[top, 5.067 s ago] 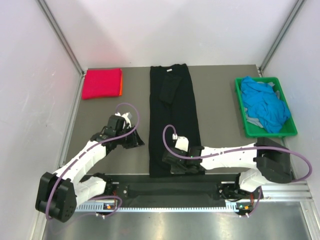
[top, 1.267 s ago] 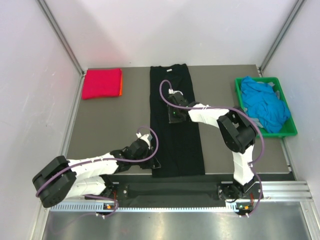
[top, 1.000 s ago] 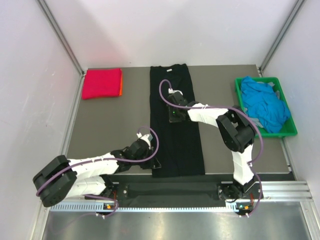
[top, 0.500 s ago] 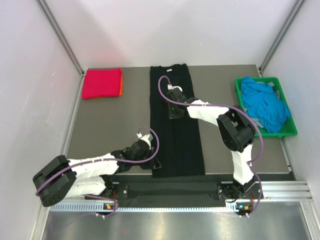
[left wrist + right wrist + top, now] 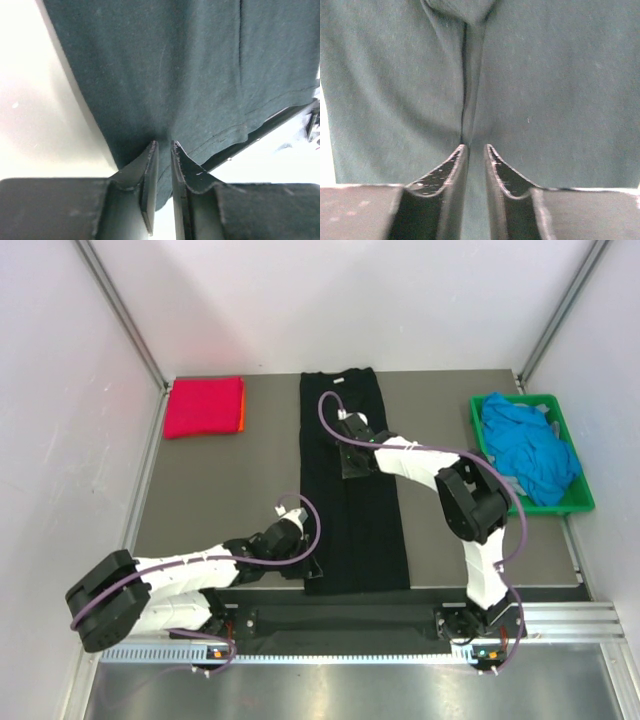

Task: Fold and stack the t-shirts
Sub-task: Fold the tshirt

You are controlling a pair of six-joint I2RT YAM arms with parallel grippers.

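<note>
Grey table (image 5: 220,490), long black cloth t-shirt (image 5: 365,530): left end effector (image 5: 161,143) slightly open over its near corner; right end effector (image 5: 474,146) mid-shirt, grip unclear.

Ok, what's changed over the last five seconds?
The left hand came in from the left to the near-left corner of the black t-shirt and is slightly open over it. The right hand left the shirt's near end for its middle, then edged farther away. The red t-shirt, blue t-shirts and green crate stayed put.
</note>
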